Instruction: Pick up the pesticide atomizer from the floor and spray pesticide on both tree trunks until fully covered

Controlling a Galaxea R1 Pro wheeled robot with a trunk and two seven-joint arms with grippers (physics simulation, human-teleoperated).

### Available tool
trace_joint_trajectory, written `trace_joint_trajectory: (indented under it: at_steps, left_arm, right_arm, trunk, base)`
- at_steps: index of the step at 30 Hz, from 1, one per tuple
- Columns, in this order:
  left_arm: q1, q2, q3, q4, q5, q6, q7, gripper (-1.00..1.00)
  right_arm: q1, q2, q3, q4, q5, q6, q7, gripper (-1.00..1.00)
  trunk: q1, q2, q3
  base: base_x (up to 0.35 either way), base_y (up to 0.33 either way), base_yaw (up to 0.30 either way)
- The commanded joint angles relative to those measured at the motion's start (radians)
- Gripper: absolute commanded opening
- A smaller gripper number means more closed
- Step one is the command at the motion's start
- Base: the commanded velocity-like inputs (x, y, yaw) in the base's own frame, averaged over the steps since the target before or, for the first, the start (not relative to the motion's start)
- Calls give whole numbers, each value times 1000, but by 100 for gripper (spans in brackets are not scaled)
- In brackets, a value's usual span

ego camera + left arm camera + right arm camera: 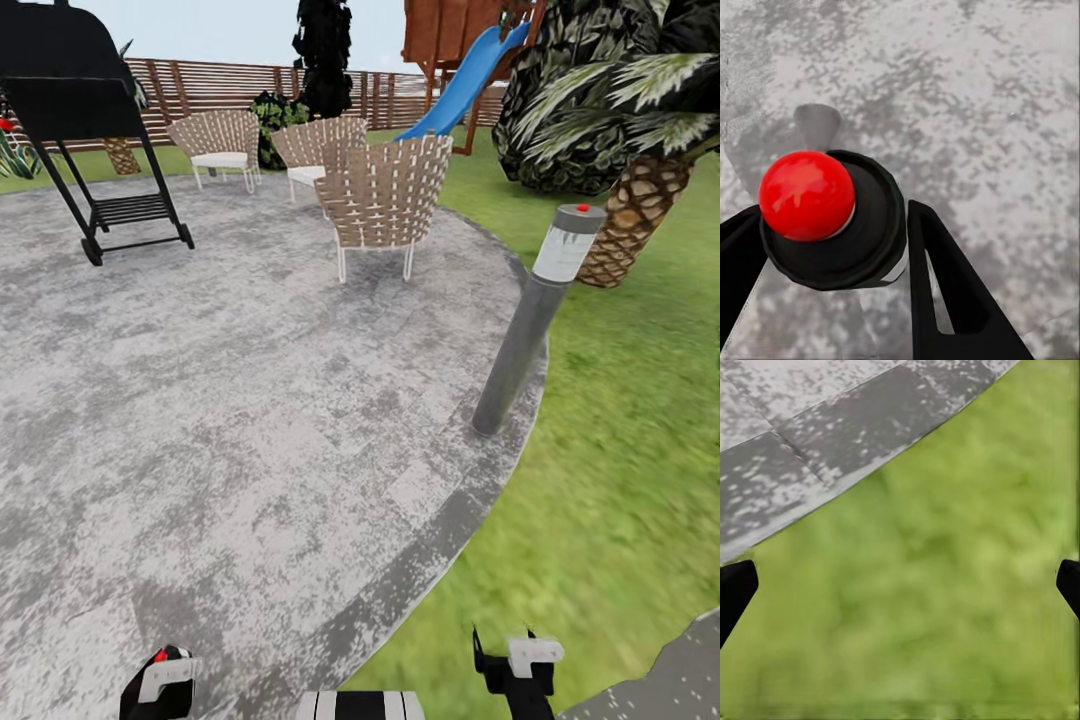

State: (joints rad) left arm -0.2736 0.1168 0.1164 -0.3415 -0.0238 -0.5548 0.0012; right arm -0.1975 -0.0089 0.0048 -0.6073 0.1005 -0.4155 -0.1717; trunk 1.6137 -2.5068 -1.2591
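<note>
We hold the bottle tight in our left hand, its red top toward the camera, above the floor. Our right hand is wide apart with nothing in it, over grass. The palm ahead may or may not be one of our trees, so we cannot tell which way to go to spray.

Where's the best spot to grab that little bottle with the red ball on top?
Around the dark round body of the atomizer, from its two sides, below the red top. The left gripper has its fingers there already.
</note>
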Motion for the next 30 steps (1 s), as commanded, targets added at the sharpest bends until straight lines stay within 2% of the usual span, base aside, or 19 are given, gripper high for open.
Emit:
trace_joint_trajectory:
  at_steps: [1, 5, 13, 30]
  left_arm:
    - [2, 0, 11, 2, -5, -4, 0, -100]
    - [5, 0, 28, 4, -7, -4, 0, -100]
    - [5, 0, 29, 8, -7, -5, 0, -100]
    - [5, -2, 29, 10, -7, -5, 0, -100]
  right_arm:
    - [0, 0, 0, 21, 10, -2, -8, 100]
    - [0, 0, 1, 98, 10, -5, -10, 100]
    - [0, 0, 1, 149, 9, -5, -11, 100]
    - [0, 1, 4, 162, 10, -3, -6, 100]
  trunk:
    - [-1, 0, 4]
    - [-2, 1, 20]
    - [-6, 3, 51]
    - [-14, 7, 117]
  base:
    - [0, 0, -40]
    - [0, 0, -12]
    - [0, 0, 0]
    - [0, 0, 0]
